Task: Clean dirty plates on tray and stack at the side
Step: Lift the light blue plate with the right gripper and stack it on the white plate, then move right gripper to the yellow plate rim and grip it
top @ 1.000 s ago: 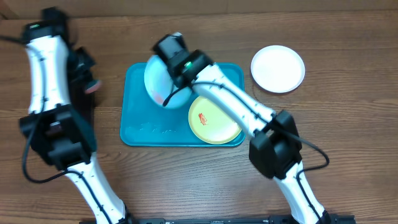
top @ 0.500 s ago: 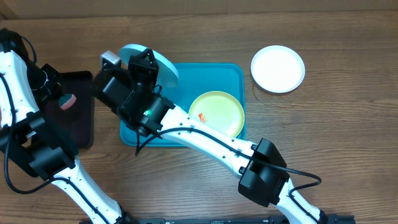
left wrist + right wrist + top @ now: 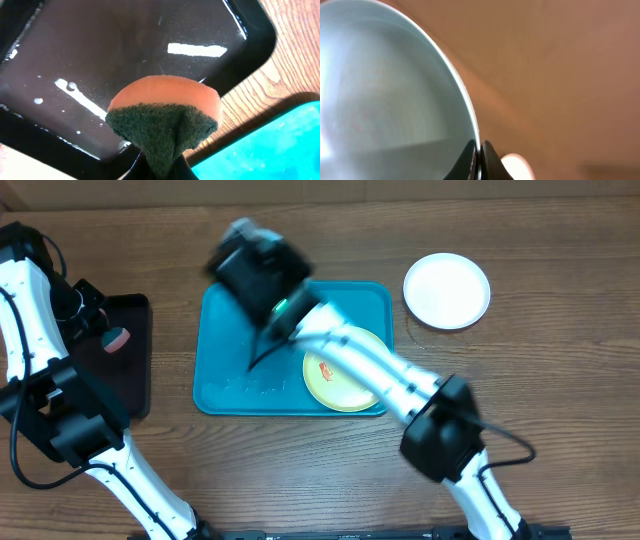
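Observation:
My right gripper (image 3: 480, 150) is shut on the rim of the light blue plate (image 3: 385, 95), which fills the left of the right wrist view. In the overhead view the right gripper (image 3: 245, 248) is blurred by motion over the far left part of the teal tray (image 3: 225, 370), and the blue plate is hard to make out there. The yellow-green plate (image 3: 345, 370) with a red smear lies on the tray's right side. The white plate (image 3: 447, 290) lies on the table at the far right. My left gripper (image 3: 162, 167) is shut on an orange and green sponge (image 3: 165, 120).
The sponge (image 3: 117, 338) hangs over a wet black tray (image 3: 100, 50), which stands left of the teal tray (image 3: 280, 145). The black tray (image 3: 135, 380) lies between my left arm and the teal tray on the wooden table.
My right arm has lifted the light blue plate higher over the far part of the teal tray. My left arm with the sponge has moved a short way to the left.

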